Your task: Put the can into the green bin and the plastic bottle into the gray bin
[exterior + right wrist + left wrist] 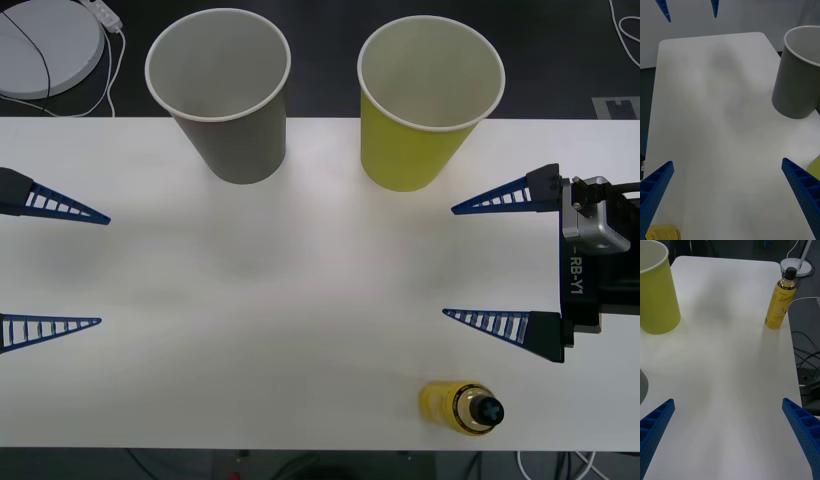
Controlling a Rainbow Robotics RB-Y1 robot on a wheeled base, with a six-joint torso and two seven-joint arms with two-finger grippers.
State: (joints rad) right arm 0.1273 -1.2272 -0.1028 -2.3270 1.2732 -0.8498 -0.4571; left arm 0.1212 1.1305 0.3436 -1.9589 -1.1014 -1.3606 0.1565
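I am watching the plastic bottle (462, 408) standing upright at the desk's (300, 300) near edge, toward its right corner, just nearer than my right gripper (482, 262). Both the right and left gripper (85, 268) are hanging wide open and empty. I am judging the bottle light, smooth and tippy, so I am planning to pinch its labelled body, then carry it to the gray bin (222, 95) at the far edge, beside the green bin (425, 100).

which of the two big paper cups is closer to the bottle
The green bin, the yellow-green cup, on the same right side as the plastic bottle; the gray bin stands farther left.

The front camera looks steeply down on the white rectangular table (300, 290); both wrist cameras face each other across it, sharing its middle.
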